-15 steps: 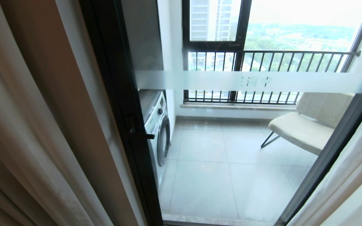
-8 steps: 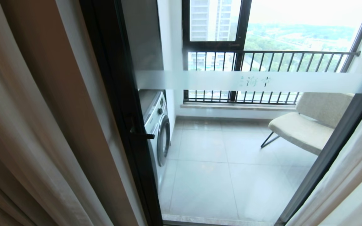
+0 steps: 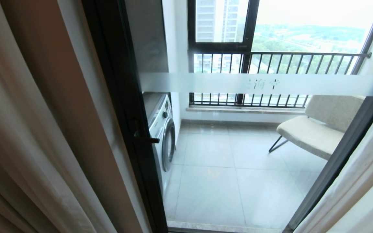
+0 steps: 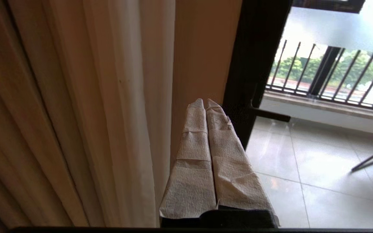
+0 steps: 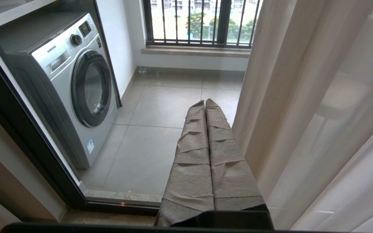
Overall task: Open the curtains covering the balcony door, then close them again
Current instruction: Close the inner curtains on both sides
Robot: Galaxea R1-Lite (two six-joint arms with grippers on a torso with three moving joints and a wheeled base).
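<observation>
Nothing has shifted in the head view; left pincer [image 4: 205,103], fingers together, beside beige curtains [image 4: 76,97] left of balcony door [image 3: 238,145]; should part before gripping.

Grey tiled floor [image 3: 212,181] carries a washing machine [image 3: 162,129] and chair [image 3: 316,129].

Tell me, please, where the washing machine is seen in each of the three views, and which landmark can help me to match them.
Head view: washing machine at centre-left, behind the balcony door frame.
Left wrist view: not in it.
Right wrist view: washing machine fills the upper left, door facing the tiled floor.
Shared landmark: the barred railing, seen also in the left wrist and right wrist views.
</observation>
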